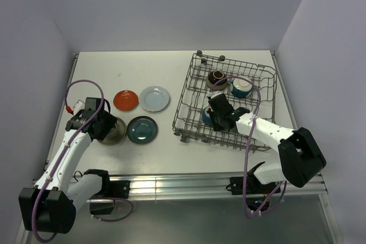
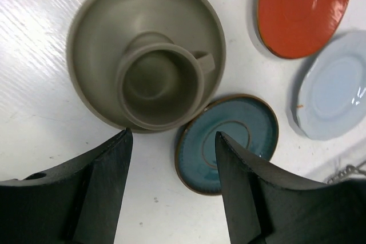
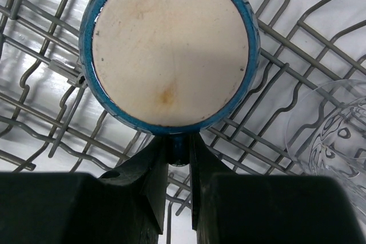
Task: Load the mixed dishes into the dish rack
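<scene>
While my left claw (image 2: 172,135) hangs above the table (image 1: 143,67) with its fingers spread and nothing between them, a grey-beige plate (image 2: 91,38) lies under it with a grey cup (image 2: 159,87) standing upright on it. The dark teal plate (image 2: 240,135) lies just beside that plate, so near that I cannot tell whether the rims touch. The red-orange plate (image 2: 303,10) and pale blue plate (image 2: 334,87) lie further off, side by side. My right claw (image 3: 178,141) is down inside the dish rack (image 1: 266,107), pinched tight on a blue nub at the edge of a blue dish (image 3: 171,50), whose cream underside faces my camera. A clear glass cup (image 3: 331,135) shows on the wires just beside it. The brown bowl (image 1: 217,77) and cream/teal bowl (image 1: 242,87) sit at the rack's far end.
</scene>
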Controlling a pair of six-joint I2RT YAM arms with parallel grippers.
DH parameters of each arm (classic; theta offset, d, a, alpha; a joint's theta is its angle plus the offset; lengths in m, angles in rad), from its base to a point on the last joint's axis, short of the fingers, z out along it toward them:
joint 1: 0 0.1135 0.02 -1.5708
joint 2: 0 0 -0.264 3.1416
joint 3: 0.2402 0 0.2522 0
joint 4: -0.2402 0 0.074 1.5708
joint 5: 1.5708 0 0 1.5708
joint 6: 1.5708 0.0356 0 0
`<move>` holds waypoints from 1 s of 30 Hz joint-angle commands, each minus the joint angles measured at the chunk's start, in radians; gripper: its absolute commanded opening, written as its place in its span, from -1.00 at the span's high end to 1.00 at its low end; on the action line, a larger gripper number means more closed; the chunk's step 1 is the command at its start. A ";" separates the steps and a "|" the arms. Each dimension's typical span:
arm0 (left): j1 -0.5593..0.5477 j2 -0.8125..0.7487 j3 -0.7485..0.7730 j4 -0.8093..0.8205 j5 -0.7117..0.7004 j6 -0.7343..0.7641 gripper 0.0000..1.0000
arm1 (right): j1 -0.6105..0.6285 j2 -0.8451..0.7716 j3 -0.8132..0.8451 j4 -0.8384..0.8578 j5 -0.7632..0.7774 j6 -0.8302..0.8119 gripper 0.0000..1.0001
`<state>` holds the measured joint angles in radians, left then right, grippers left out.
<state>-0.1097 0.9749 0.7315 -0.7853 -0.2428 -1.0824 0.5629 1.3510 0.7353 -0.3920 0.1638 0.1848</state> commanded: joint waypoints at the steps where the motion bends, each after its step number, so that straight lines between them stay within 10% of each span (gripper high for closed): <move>1: 0.004 -0.015 0.042 -0.025 -0.095 -0.025 -0.29 | -0.008 -0.003 0.042 0.033 0.036 0.008 0.64; 3: 0.004 -0.012 0.039 -0.016 -0.098 -0.024 -0.29 | -0.008 -0.015 0.039 0.031 0.042 0.012 0.19; 9: 0.005 0.028 0.043 0.020 -0.107 -0.021 -0.22 | 0.002 -0.078 0.026 0.041 0.062 0.028 -0.35; 24: 0.007 0.241 0.057 0.152 -0.059 -0.027 -0.15 | 0.121 -0.375 0.033 -0.045 0.138 0.108 -0.56; 30: 0.007 0.314 0.060 0.178 -0.035 -0.014 0.32 | 0.146 -0.499 0.096 -0.133 0.175 0.146 -0.57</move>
<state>-0.1078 1.2804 0.7586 -0.6369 -0.2932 -1.0973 0.6979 0.8948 0.7609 -0.4759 0.2871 0.2943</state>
